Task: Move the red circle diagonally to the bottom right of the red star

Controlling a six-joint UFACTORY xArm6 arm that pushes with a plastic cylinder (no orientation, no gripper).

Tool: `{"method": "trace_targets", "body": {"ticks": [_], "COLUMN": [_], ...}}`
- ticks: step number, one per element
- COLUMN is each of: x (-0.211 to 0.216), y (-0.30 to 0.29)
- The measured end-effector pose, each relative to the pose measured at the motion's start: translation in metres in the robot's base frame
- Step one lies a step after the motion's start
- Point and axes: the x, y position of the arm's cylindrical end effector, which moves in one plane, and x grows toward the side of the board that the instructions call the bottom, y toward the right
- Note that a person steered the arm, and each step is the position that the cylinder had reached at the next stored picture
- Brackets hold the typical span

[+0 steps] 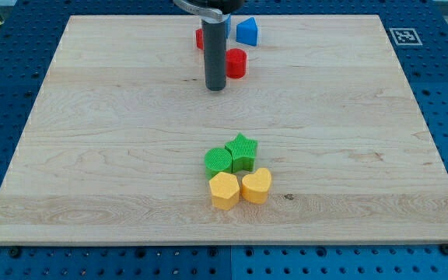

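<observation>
Here, my tip was seen resting on the counter near the view's top, just left of the red circle, seemingly touching it. No gripper was fitted, only the rod. A red block, largely hidden behind the rod, lay above-left of the circle; its shape could not be told. 2 blue blocks sat nearby. 2 green blocks and 2 yellow blocks were clustered well apart, lower down.

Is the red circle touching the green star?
No. The red circle sits near the view's top beside my tip, far from the green star lower down.
</observation>
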Motion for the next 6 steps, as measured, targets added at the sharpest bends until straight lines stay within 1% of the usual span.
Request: {"method": "trace_targets", "body": {"ticks": [1,3,5,6], "x": [-0.017,-0.002,-0.016,-0.002], "y": [0.006,0.044,0.051,0.050]}}
